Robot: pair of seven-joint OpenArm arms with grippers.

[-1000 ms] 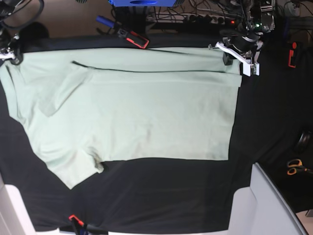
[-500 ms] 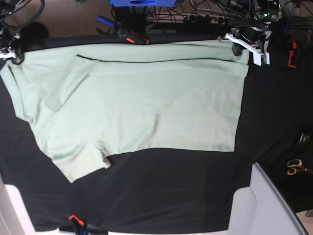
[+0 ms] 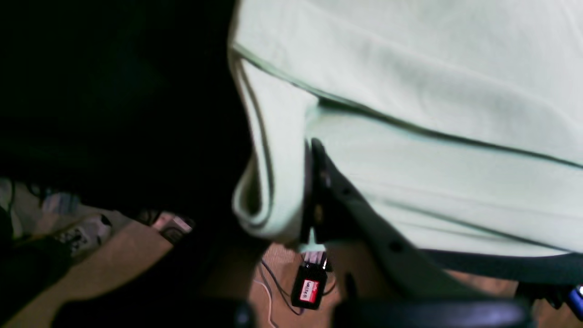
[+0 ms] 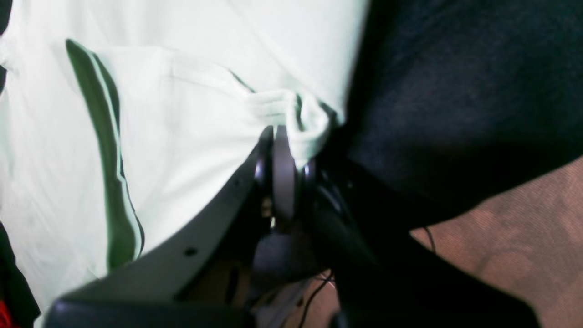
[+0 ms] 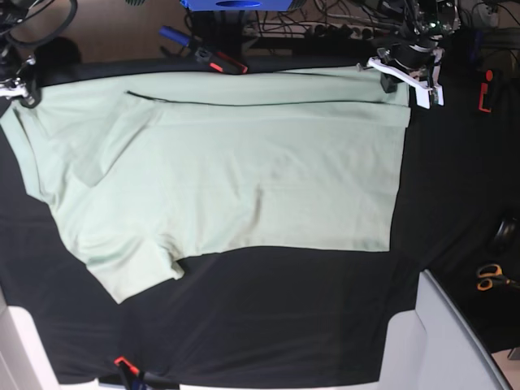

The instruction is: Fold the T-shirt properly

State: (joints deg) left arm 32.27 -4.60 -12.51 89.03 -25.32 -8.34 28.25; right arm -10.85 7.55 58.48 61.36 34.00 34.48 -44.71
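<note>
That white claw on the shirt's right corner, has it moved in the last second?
Yes. The left claw moved toward the table's far edge, nearer the orange clamp, pulling the T-shirt corner along.

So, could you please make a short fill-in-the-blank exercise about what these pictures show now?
1. The T-shirt lies spread on a table covering whose colour is ____.
2. The left hand is ____ on an edge of the T-shirt.
3. The right hand grips the shirt, so the number of hands holding cloth is ____.
4. Near the right edge of the base view lie scissors with ____ handles.

Missing words: black; shut; two; orange
</note>
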